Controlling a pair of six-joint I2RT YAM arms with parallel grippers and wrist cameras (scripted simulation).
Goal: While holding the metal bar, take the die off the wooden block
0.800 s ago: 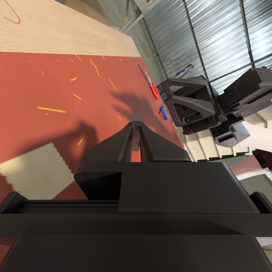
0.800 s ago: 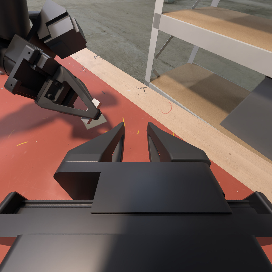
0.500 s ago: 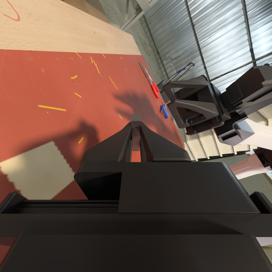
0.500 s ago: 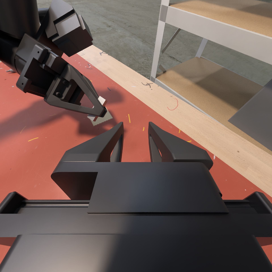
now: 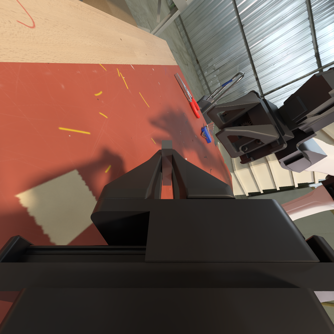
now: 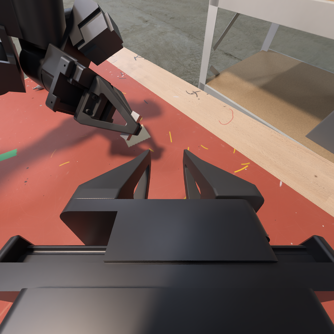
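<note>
My left gripper [image 5: 166,151] is shut on the grey metal bar [image 5: 166,144], whose end sticks out past the fingertips. It holds the bar above the red mat [image 5: 54,108]. In the right wrist view the left gripper [image 6: 134,126] shows at upper left with the bar [image 6: 135,115] crosswise between its tips. My right gripper [image 6: 167,153] is open and empty over the mat, a little short of the left gripper. It also shows in the left wrist view [image 5: 212,124] at the right. No die or wooden block is in view.
A beige saw-edged patch [image 5: 54,207] lies on the mat under the left gripper. Red-handled pliers [image 5: 189,97], a blue pin strip [image 5: 206,135] and a wire clip [image 5: 226,86] lie near the mat's far edge. A green tape strip [image 6: 9,154] lies on the mat and a shelf rack [image 6: 271,72] stands beside the bench.
In the right wrist view the left gripper and bar have slid toward the centre as my right gripper shifted. The right jaws have opened slightly wider. The left gripper keeps hold of the bar.
</note>
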